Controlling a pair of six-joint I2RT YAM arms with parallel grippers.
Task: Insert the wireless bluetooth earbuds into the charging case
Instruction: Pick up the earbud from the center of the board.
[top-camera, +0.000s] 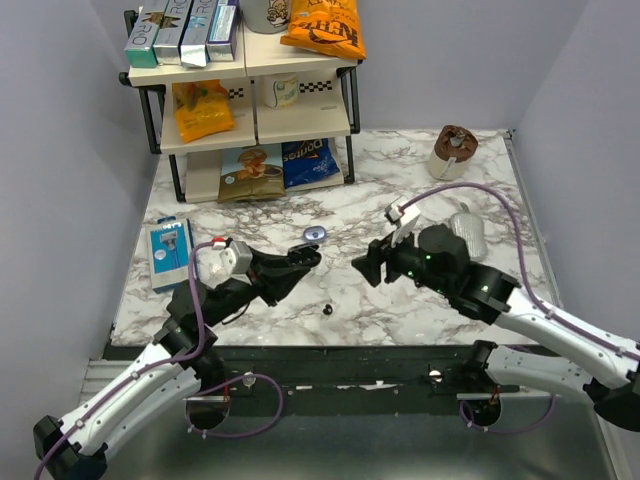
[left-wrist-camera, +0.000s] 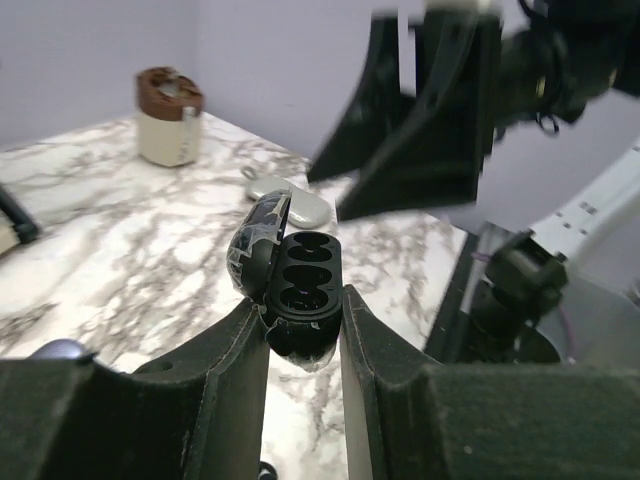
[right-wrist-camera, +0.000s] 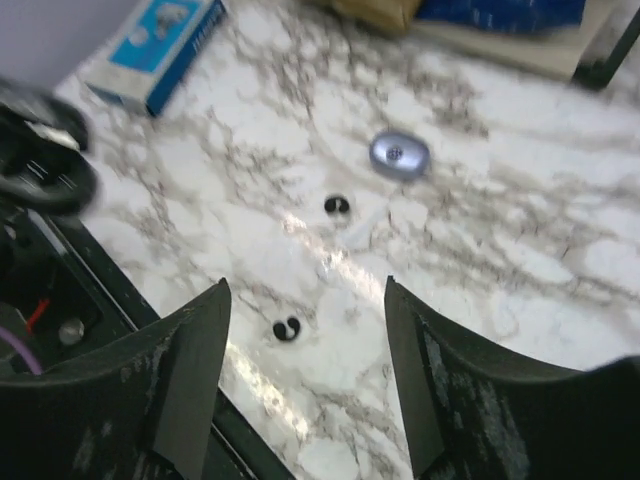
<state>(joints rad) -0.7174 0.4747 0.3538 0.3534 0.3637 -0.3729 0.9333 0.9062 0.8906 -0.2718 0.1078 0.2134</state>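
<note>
The black charging case (left-wrist-camera: 305, 275) is held off the table, lid (left-wrist-camera: 258, 238) hinged open to the back. Its wells face up and look dark. My left gripper (left-wrist-camera: 300, 305) is shut on the case's lower end; from above it sits left of centre (top-camera: 300, 258). My right gripper (top-camera: 362, 268) hovers just right of the case, open with nothing between its fingers (right-wrist-camera: 306, 285). Two tiny black earbuds lie on the marble below it, one (right-wrist-camera: 337, 205) near the lilac disc and one (right-wrist-camera: 286, 329) by the front edge. The top view shows only one earbud (top-camera: 327, 310).
A lilac disc (top-camera: 314, 234) lies behind the case. A blue box (top-camera: 168, 250) sits at the left, a snack rack (top-camera: 250, 110) at the back left, a brown-lidded cup (top-camera: 452, 150) at the back right and a pale oval object (top-camera: 466, 230) beside the right arm.
</note>
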